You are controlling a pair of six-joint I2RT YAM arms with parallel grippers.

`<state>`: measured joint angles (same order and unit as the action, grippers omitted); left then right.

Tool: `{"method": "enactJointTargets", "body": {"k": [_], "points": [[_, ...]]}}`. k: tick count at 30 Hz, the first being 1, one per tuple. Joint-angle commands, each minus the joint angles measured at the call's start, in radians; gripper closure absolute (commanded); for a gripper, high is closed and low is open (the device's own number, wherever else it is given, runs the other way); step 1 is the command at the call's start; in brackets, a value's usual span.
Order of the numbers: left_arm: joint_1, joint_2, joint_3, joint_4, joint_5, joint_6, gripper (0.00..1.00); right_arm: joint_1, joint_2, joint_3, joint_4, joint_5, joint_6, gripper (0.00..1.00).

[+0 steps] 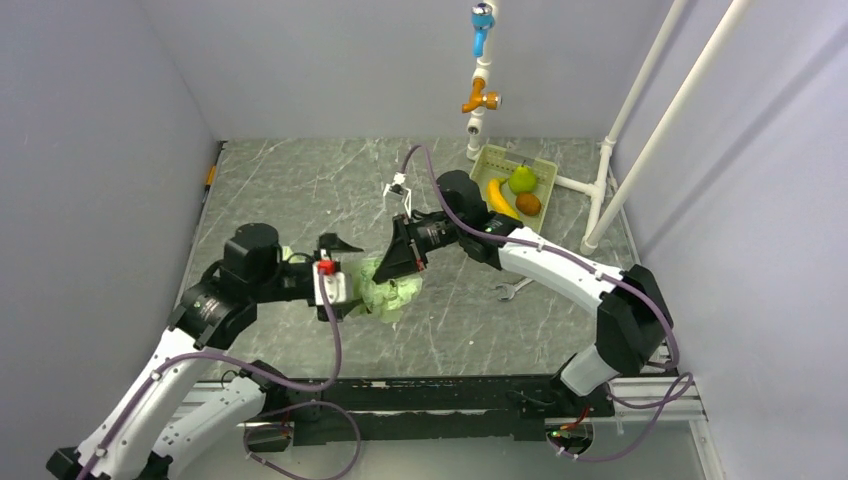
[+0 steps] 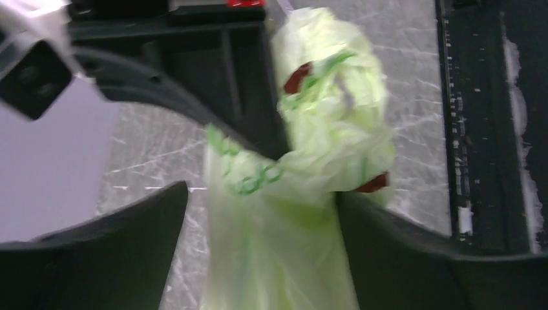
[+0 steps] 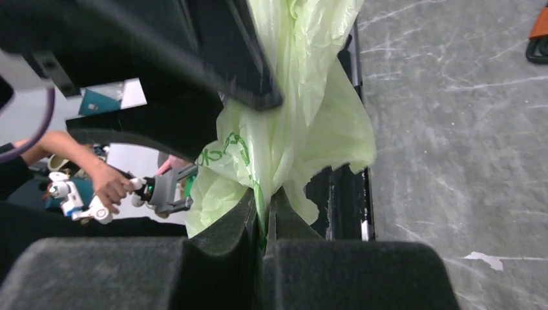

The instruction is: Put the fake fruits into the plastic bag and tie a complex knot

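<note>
Our right claw [image 3: 263, 205] pinches the plastic bag [image 3: 304, 123] to hold it up. Our left claw [image 2: 258, 213] gapes around the bag. The fake fruits [image 1: 522, 180] wait well right of it, in a tray [image 1: 537, 160].

Robot lab test cell w/ plain grey walls [image 1: 90, 150], marble-look table [image 1: 300, 190], mock PVC taps [image 1: 481, 97].

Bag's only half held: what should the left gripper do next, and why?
Probably close the left gripper on the plastic bag: its jaws stand open around the film, only the right gripper pinches it, and the fruits lie in the tray.
</note>
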<state>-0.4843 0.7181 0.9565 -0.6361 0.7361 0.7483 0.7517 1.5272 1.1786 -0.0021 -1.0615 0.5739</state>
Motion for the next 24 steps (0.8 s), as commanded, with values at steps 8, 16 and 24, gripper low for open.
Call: {"method": "enactJointTargets", "body": {"k": [8, 16, 24], "points": [[0.109, -0.005, 0.035, -0.083, -0.151, -0.165, 1.0, -0.137, -0.03, 0.142, -0.581, -0.103, -0.489, 0.97], [0.396, 0.042, -0.017, 0.03, 0.271, -0.569, 1.0, -0.311, -0.166, 0.108, -0.686, 0.075, -0.697, 0.24], [0.406, 0.108, -0.058, 0.39, 0.301, -1.026, 1.0, -0.207, -0.461, -0.115, -0.267, 0.237, -0.474, 0.0]]}}
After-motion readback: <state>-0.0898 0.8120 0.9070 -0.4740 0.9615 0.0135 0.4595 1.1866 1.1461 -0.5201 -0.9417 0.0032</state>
